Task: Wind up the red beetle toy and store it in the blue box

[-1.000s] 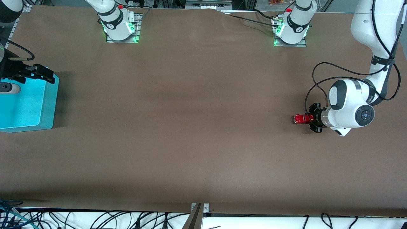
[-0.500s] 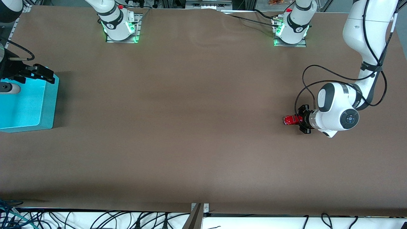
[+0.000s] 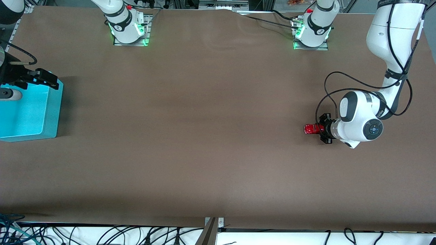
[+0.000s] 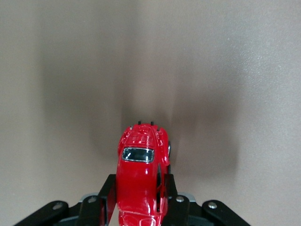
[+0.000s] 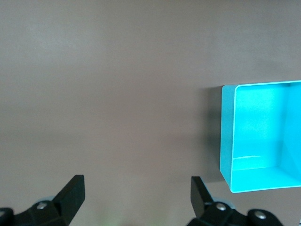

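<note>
Left wrist view: red beetle toy (image 4: 141, 181) clamped between left claw (image 4: 137, 200) fingers.

Legible text, labels, brands, numbers, signs: none. Nothing readable on any item in the front view or in either wrist view.

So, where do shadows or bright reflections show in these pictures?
Front view: the blue box casts a dark shadow on the table beside it. Left wrist view: the red toy car, held by the left gripper, has shiny highlights and soft shadow around it. Right wrist view: even light, right gripper open.
</note>
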{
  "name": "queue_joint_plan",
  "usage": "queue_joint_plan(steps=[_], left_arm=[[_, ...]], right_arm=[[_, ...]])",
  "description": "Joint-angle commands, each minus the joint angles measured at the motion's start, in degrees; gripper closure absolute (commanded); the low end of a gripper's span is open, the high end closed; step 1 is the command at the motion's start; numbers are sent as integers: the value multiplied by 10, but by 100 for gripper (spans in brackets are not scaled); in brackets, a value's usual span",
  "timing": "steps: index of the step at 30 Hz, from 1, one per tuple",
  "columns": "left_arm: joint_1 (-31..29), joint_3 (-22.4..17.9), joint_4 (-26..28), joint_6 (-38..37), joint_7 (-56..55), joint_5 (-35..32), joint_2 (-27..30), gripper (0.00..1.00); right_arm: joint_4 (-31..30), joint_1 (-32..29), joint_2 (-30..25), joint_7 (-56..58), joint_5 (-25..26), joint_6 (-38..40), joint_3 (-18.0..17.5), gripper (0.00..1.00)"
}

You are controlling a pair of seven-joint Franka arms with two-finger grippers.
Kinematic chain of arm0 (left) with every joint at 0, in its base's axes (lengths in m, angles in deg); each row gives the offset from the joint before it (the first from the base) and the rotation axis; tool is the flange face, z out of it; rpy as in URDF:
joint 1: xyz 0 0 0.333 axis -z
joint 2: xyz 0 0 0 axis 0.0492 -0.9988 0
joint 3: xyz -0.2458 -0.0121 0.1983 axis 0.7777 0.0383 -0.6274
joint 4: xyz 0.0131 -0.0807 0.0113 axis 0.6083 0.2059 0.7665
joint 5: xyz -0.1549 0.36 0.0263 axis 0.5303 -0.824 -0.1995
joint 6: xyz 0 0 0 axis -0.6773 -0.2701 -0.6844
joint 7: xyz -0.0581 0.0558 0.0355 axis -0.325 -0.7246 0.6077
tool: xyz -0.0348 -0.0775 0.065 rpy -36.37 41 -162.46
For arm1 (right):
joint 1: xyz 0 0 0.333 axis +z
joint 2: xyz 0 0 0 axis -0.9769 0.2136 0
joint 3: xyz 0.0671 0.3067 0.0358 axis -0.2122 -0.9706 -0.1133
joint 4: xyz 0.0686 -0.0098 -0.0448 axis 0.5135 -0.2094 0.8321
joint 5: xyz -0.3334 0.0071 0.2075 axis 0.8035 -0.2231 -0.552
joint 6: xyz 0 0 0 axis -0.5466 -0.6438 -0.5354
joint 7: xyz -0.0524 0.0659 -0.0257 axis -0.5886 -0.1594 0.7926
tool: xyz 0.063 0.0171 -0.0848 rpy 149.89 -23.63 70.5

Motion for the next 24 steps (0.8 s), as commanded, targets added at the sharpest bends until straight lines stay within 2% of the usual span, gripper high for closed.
queue_joint_plan(steps=[1,8,24], left_arm=[[-4,-21,-14,5,39,2,-18,100],[-4,-58,-14,5,66,2,-22,100],[-5,-106,-14,3,102,3,-27,100]], right_arm=[[15,-3,6,8,-6,5,-2,0],[15,-3,6,8,-6,5,-2,0],[15,-3,6,8,-6,5,-2,0]])
